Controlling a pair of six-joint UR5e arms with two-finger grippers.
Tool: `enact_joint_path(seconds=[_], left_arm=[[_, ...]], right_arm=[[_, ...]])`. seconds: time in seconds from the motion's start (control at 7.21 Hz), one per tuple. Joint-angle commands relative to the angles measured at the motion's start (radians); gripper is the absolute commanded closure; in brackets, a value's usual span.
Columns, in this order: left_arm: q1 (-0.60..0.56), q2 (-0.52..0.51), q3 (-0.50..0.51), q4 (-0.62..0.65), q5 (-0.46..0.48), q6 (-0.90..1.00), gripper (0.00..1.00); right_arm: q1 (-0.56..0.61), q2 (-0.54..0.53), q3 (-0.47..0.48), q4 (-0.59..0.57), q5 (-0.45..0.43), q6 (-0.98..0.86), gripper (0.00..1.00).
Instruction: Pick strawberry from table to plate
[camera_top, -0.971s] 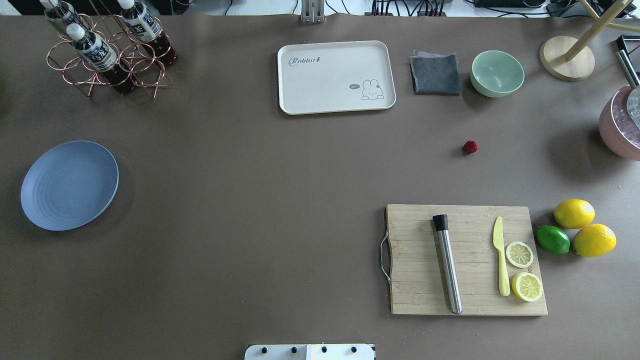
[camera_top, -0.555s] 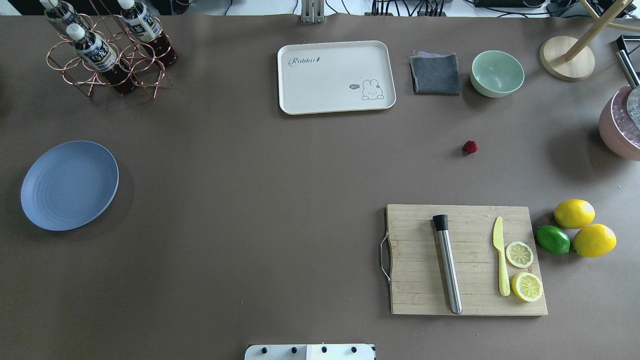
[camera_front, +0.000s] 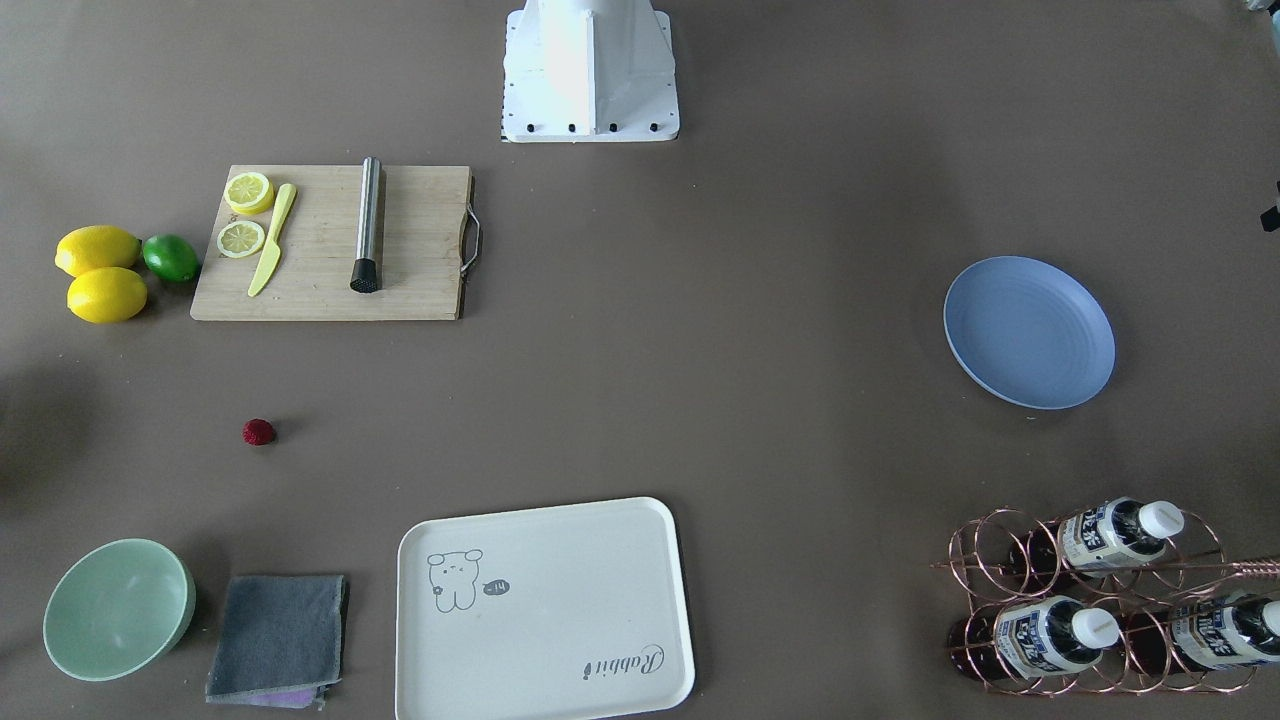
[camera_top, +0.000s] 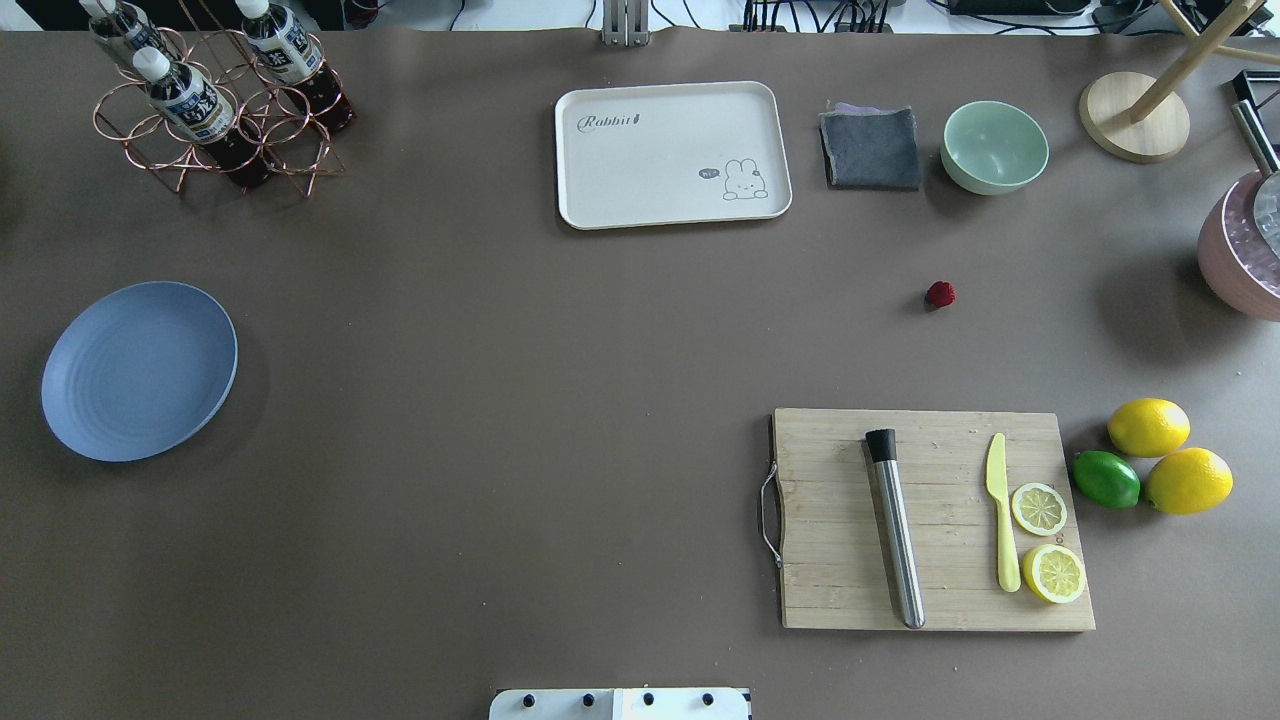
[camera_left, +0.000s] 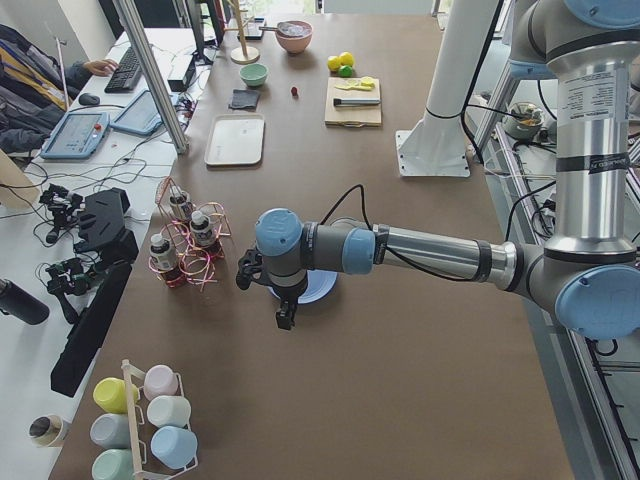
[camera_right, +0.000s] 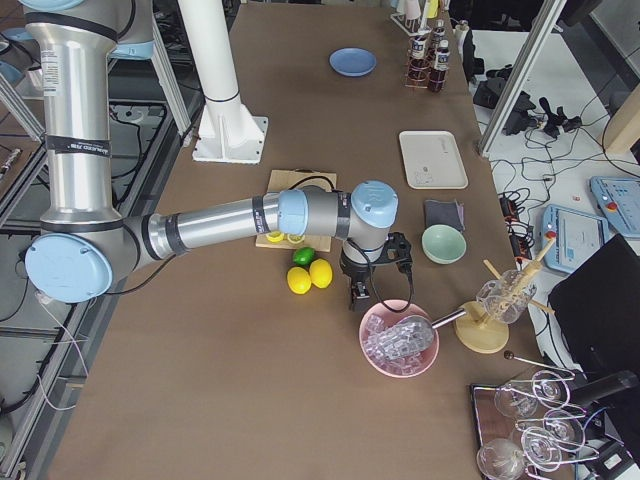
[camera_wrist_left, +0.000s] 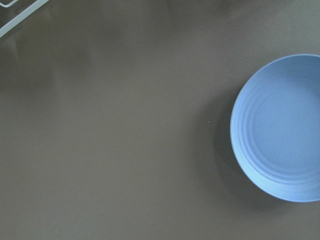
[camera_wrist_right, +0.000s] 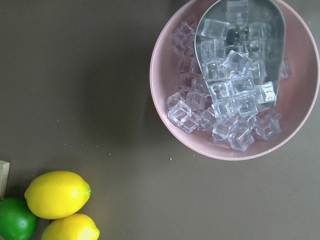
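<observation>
The strawberry (camera_top: 940, 294), small and dark red, lies on the brown table (camera_top: 500, 400) between the mint bowl and the cutting board; it also shows in the front view (camera_front: 258, 432). The blue plate (camera_top: 139, 371) sits bare at the table's left end. In the left side view my left gripper (camera_left: 285, 310) hangs above the plate (camera_left: 320, 290); the left wrist view shows the plate (camera_wrist_left: 280, 130) at its right edge. My right gripper (camera_right: 360, 298) hovers between the lemons and the pink ice bowl, far from the strawberry. Whether either gripper is open or shut I cannot tell.
A cutting board (camera_top: 930, 520) carries a steel muddler, a yellow knife and lemon slices. Two lemons and a lime (camera_top: 1106, 479) lie to its right. A pink bowl of ice (camera_wrist_right: 235, 80), mint bowl (camera_top: 994, 146), grey cloth (camera_top: 871, 148), cream tray (camera_top: 672, 154) and bottle rack (camera_top: 215, 100) line the edges.
</observation>
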Motion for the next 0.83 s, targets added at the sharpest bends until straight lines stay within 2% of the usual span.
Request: enact_joint_path(seconds=[0.0, 0.14, 0.28, 0.55, 0.69], left_arm=[[0.107, 0.003, 0.141, -0.355, -0.014, -0.262, 0.02], [0.164, 0.016, 0.18, -0.53, -0.008, -0.374, 0.02], [0.218, 0.006, 0.219, -0.582, 0.024, -0.471, 0.02], [0.27, -0.012, 0.224, -0.59, 0.026, -0.507, 0.05], [0.301, -0.028, 0.224, -0.591, 0.026, -0.565, 0.1]], right_arm=[[-0.007, 0.0, 0.001, 0.0, 0.005, 0.0, 0.0], [-0.013, 0.0, 0.003, 0.0, 0.008, -0.002, 0.0], [-0.018, 0.0, 0.006, 0.0, 0.008, -0.002, 0.0], [-0.027, -0.005, 0.002, 0.037, 0.008, 0.0, 0.0], [-0.035, -0.005, 0.0, 0.037, 0.01, 0.002, 0.0]])
